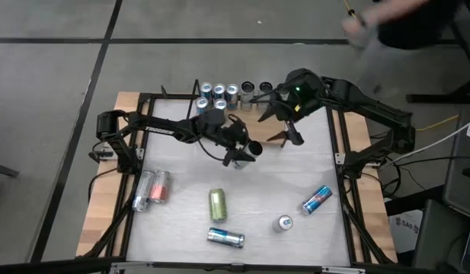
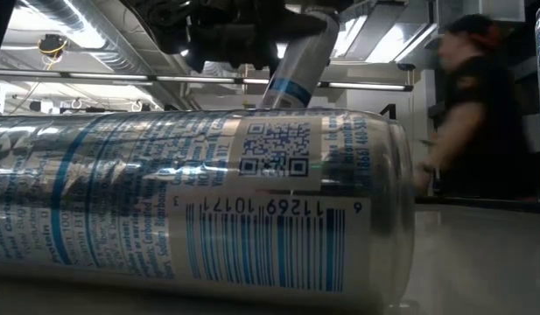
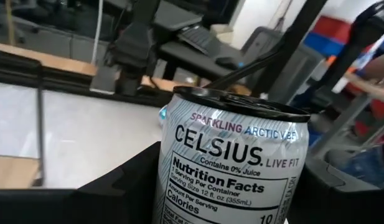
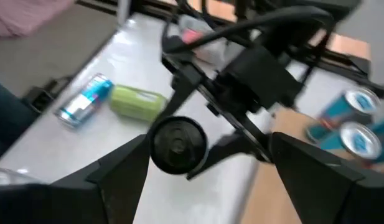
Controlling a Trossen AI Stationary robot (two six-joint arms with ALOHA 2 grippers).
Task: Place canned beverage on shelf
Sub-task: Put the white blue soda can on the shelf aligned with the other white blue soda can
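The left hand (image 1: pixel 246 149) is clamped on a silver can (image 1: pixel 253 148) above the middle of the worktop (image 1: pixel 189 190), a little toward the far edge. The left wrist view shows the can (image 3: pixel 232 168) upright between the dark fingers (image 3: pixel 126 186), its label reading Celsius. The right hand (image 1: pixel 284 122) hovers just beside it, nearer the far right corner, fingers apart and holding nothing; its wrist view looks down on the can's dark lid (image 4: pixel 177 144).

The shelf (image 1: pixel 227 97) stands along the far edge with cans (image 1: pixel 218 94) in rows on it.

Five cans lie on the pale worktop: a pair (image 1: pixel 152 190) by the left edge, a green one (image 1: pixel 218 204) in the middle, a silver one (image 1: pixel 225 237) near the front edge and a blue one (image 1: pixel 317 199) toward the right edge. One more (image 1: pixel 283 223) stands upright close to the blue one.

The low view is largely filled by a lying can (image 2: pixel 199 201) with barcode and QR code; the held can (image 2: pixel 296 66) hangs tilted behind it. A blurred person (image 2: pixel 466 114) stands in the room beyond, under ceiling ducts.
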